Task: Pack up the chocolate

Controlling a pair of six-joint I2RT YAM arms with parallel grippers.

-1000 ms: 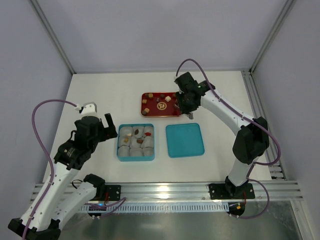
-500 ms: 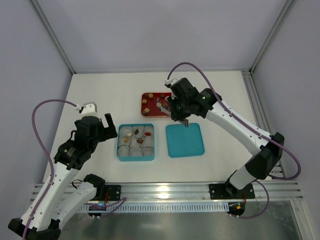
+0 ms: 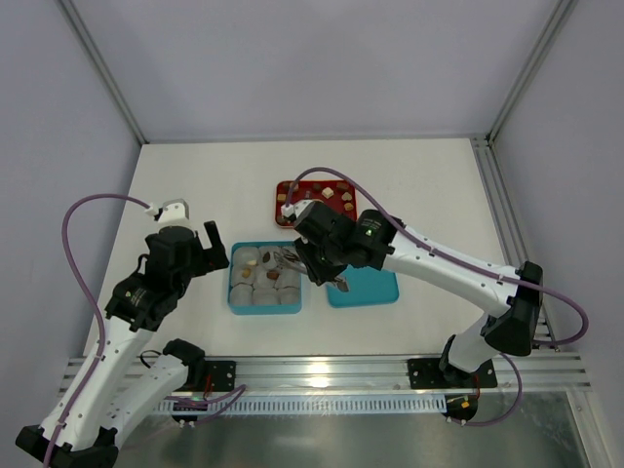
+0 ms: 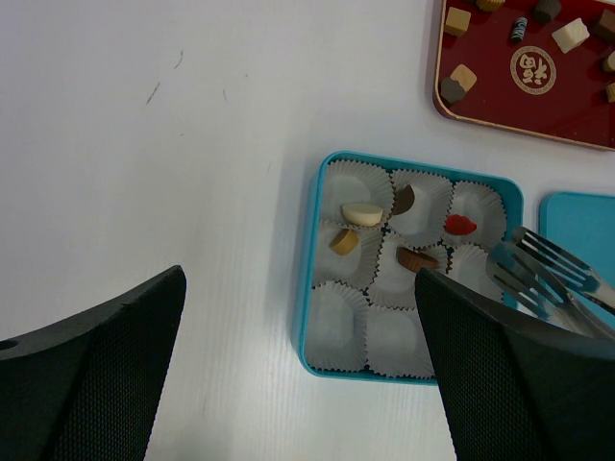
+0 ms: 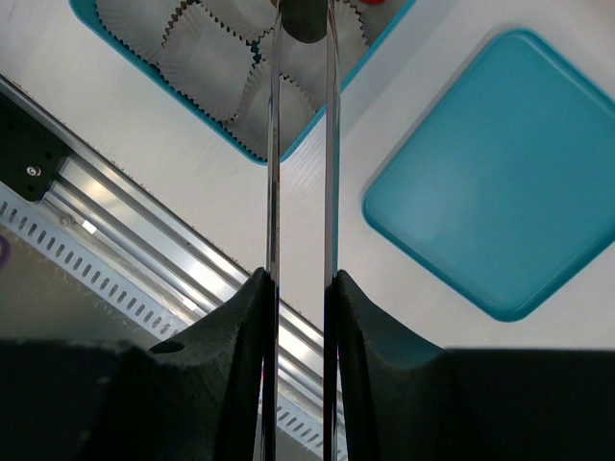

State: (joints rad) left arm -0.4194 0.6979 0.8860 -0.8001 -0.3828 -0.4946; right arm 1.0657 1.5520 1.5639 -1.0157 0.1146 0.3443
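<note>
The teal box [image 3: 234, 292] holds white paper cups; several cups hold chocolate pieces, such as a cream one [image 4: 362, 213], a tan one [image 4: 342, 240] and a brown one [image 4: 417, 258]. More chocolate [image 3: 328, 193] lies on the red tray [image 3: 280, 205]. My right gripper [image 3: 320, 255] is shut on metal tongs [image 5: 273, 144]. The tongs pinch a dark chocolate piece [image 5: 306, 21] over the box's right cups. The tongs' tips also show in the left wrist view [image 4: 538, 269]. My left gripper [image 4: 298, 384] is open and empty, above the table just left of the box.
The teal lid [image 3: 375, 283] lies flat to the right of the box, partly under my right arm. The red tray sits behind the box. An aluminium rail [image 5: 144, 240] runs along the table's near edge.
My right arm has swung left and nearer with the tongs, from over the red tray to over the teal box. The left arm has not moved.
</note>
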